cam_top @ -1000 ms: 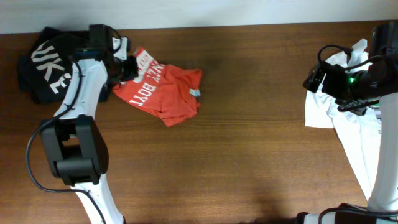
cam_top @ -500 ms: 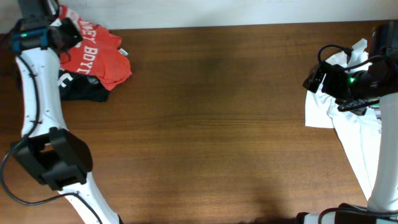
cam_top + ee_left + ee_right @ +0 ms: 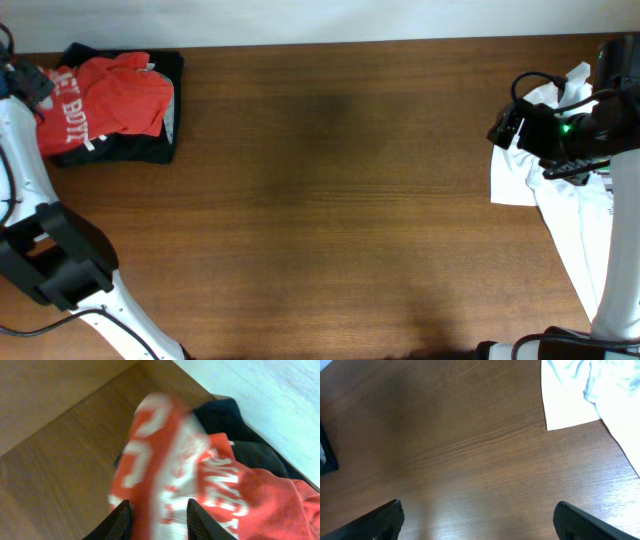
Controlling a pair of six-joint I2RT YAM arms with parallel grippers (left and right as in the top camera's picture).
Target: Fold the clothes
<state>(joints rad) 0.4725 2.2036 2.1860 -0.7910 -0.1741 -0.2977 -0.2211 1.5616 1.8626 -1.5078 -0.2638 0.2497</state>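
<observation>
Dragging done, by the look of it: the red shirt (image 3: 115, 95) sat out near the middle-left of the table (image 3: 330, 200) a second ago, and now it's up in the 10 o'clock corner. It lies bunched on top of the black shirt (image 3: 130, 150). Half a second back it hung higher and further right, so the left arm has swung it across and is laying it down.

The left gripper (image 3: 157, 510) has red cloth running up between its fingers. I read that as letting go of the shirt's 9 o'clock edge, though the wrist view is smeared with motion. White lettering shows on the crumpled fabric, and nothing is spread flat.

Over at 3 o'clock, no change at all. The right gripper (image 3: 477, 507) hovers above bare wood with its fingers spread wide and nothing between them. The white shirt (image 3: 515, 185) lies rumpled under and beside that arm, as it did in both earlier views.

For the task, this looks like a stacking move. Red has gone onto the black pile at 10 o'clock, and the centre of the table is now free. White is the likely next garment to be worked. The red one looks loosely bundled rather than crisply folded, so the stack may need tidying once the gripper has let go.
</observation>
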